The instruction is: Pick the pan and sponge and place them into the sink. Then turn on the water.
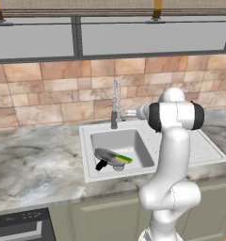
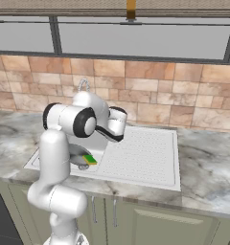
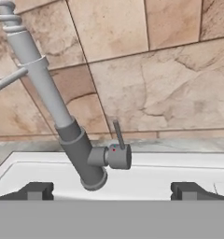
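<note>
The grey pan [image 1: 107, 156] lies tilted in the basin of the white sink [image 1: 129, 172], its black handle pointing to the front left. The green and yellow sponge [image 1: 124, 159] rests on the pan's right edge. In the right base view the sponge [image 2: 90, 159] and a bit of the pan [image 2: 78, 158] show behind my arm. My gripper [image 3: 112, 191] is open and empty, level with the base of the chrome coil faucet [image 3: 79, 149] and facing it. The faucet's thin lever [image 3: 117, 134] stands upright just ahead, between the fingertips. I see no water falling from the faucet [image 1: 116, 101].
The ribbed draining board [image 1: 199, 146] lies right of the basin. A tiled wall [image 3: 156, 84] stands close behind the faucet. Marble counter [image 1: 35, 160] runs to both sides. An oven top [image 1: 20, 226] is at the lower left.
</note>
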